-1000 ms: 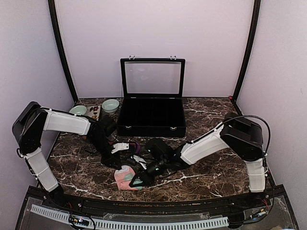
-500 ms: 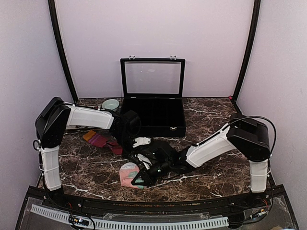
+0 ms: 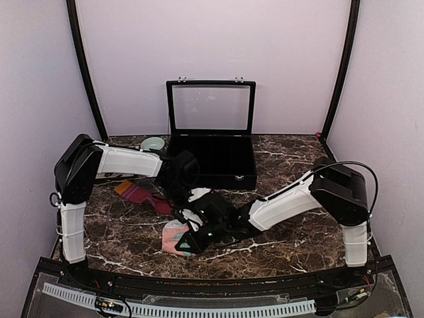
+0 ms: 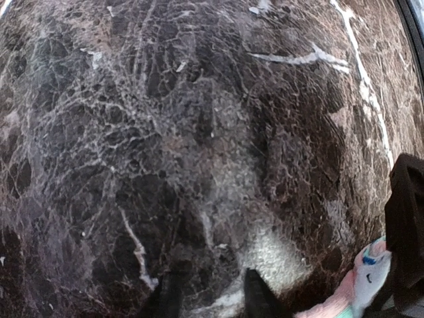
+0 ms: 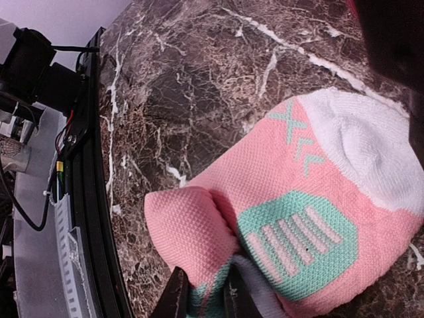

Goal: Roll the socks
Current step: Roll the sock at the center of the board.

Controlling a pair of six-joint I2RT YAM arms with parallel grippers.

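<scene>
The salmon-pink sock (image 5: pixel 298 199), with mint and white patches, lies on the marble table (image 3: pixel 291 232) near the front, one end folded over. My right gripper (image 5: pixel 205 299) is shut on that folded end; from above it sits at the sock (image 3: pixel 173 237), with the right gripper (image 3: pixel 188 244) low on the table. The maroon sock (image 3: pixel 137 193), striped and with an orange cuff, lies flat to the left and nothing holds it. My left gripper (image 4: pixel 212 298) hovers open over bare marble, just behind the pink sock (image 4: pixel 361 291). From above the left gripper (image 3: pixel 194 198) is near the case front.
An open black case (image 3: pixel 211 162) with a glass lid stands at the back centre. A mint bowl (image 3: pixel 152 143) sits to its left. The black front rail (image 3: pixel 212 281) runs close to the pink sock. Both arms crowd the table's middle.
My left arm has swung right and back, away from the maroon sock, which now lies uncovered at the left. The right gripper has shifted slightly back with the pink sock.
</scene>
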